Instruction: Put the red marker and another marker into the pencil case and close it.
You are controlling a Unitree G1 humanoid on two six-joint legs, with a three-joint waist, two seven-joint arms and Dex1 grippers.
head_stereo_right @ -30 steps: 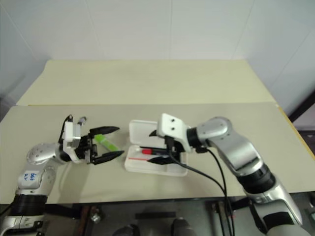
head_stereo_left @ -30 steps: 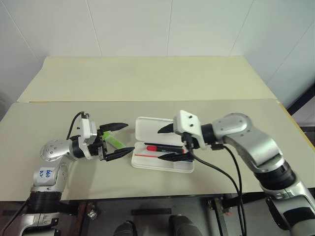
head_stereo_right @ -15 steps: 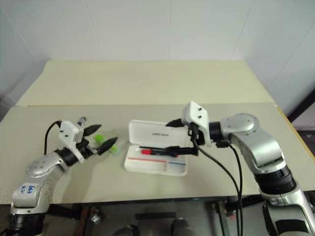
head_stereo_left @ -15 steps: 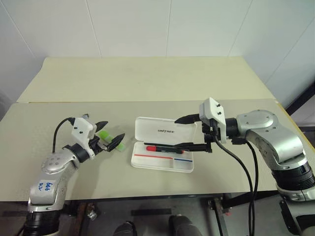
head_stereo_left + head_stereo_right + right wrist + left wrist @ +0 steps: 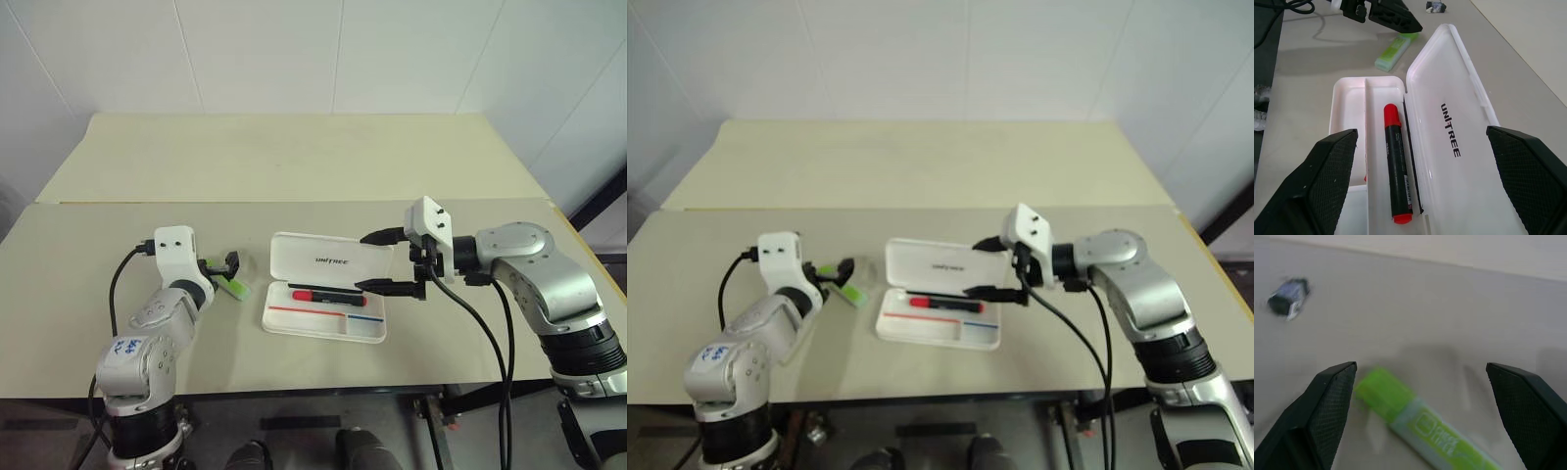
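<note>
1. Pencil case (image 5: 328,294) lies open on counter (image 5: 294,176); red marker (image 5: 1397,162) inside it.
2. Green marker (image 5: 1420,423) on counter just left of case.
3. Left gripper (image 5: 228,264) spread, straddling green marker, not grasping.
4. Right gripper (image 5: 377,261) spread, empty, over case's right end.

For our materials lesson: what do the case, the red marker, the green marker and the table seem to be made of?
Case: white hard plastic, glossy, with moulded rounded rims.
Red marker: smooth plastic, with a red cap and a black barrel.
Green marker: pale plastic, seemingly translucent, with a printed label.
Table: matte beige top, probably laminate, though it is hard to tell.
</note>
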